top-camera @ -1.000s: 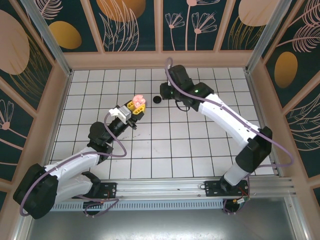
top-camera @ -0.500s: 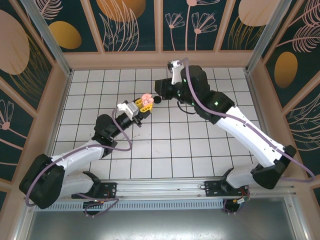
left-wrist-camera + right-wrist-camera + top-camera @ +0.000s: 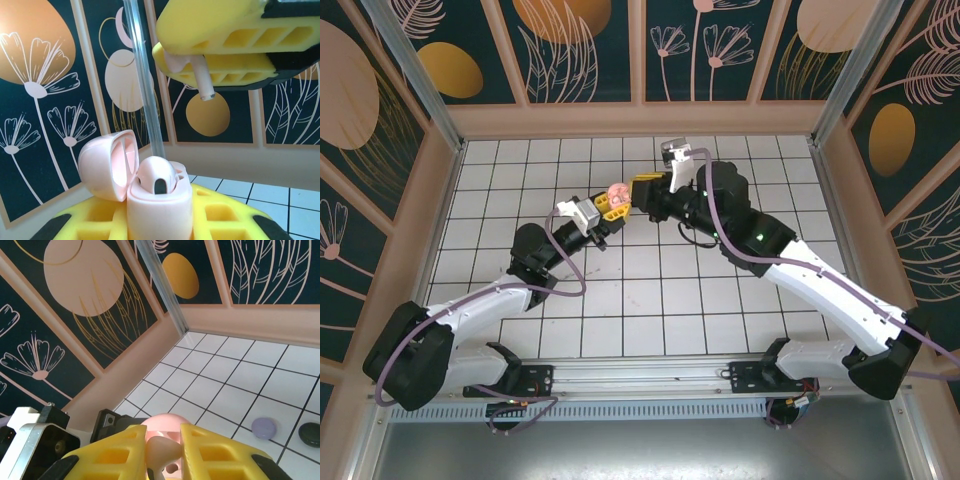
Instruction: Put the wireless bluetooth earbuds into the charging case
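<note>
Since earlier frame, right gripper (image 3: 645,188) has closed in on charging case (image 3: 159,205) and now hangs just above its open mouth. Yellow fingers (image 3: 225,30) pinch pink earbud (image 3: 200,80), stem down toward case, apart from it. Left gripper (image 3: 611,203) clamps case body upright, lid tipped back. Second pink bud (image 3: 156,175) seated inside case.

Yellow fingers (image 3: 117,455) of the right gripper (image 3: 162,442) pinch a pink earbud (image 3: 160,451). A pink case (image 3: 167,421) sits just behind it. On the tiled floor (image 3: 235,375), far right, a purple disc (image 3: 263,428) lies near a dark disc (image 3: 310,434).
</note>
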`<state>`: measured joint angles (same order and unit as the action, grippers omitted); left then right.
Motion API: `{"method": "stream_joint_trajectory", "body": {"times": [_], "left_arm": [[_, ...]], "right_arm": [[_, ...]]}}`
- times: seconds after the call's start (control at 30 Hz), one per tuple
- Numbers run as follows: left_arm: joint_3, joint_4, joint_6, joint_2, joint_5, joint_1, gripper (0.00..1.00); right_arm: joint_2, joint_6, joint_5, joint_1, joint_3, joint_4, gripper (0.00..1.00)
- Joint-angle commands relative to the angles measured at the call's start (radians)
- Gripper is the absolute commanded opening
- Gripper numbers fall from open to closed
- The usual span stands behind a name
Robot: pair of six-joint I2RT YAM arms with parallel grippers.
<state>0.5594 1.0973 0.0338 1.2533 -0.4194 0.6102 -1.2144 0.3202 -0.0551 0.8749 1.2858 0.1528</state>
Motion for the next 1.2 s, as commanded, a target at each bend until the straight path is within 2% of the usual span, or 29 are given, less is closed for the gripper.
{"method": "stream_joint_trajectory", "body": {"times": [0.0,0.7,1.17], "left_arm": [[0.037,0.043,-0.019,0.009,-0.03,0.007,0.0],[0.045,0.038,-0.025,-0.006,-0.038,0.008,0.0],[0.047,0.042,-0.034,-0.02,-0.057,0.008,0.0]], "right_arm": [[0.001,0.002,-0.022,0.015,-0.021,-0.082,0.22],[-0.047,0.019,-0.019,0.021,-0.051,-0.106,0.22],[-0.054,0.018,0.033,0.021,-0.077,-0.136,0.22]]}}
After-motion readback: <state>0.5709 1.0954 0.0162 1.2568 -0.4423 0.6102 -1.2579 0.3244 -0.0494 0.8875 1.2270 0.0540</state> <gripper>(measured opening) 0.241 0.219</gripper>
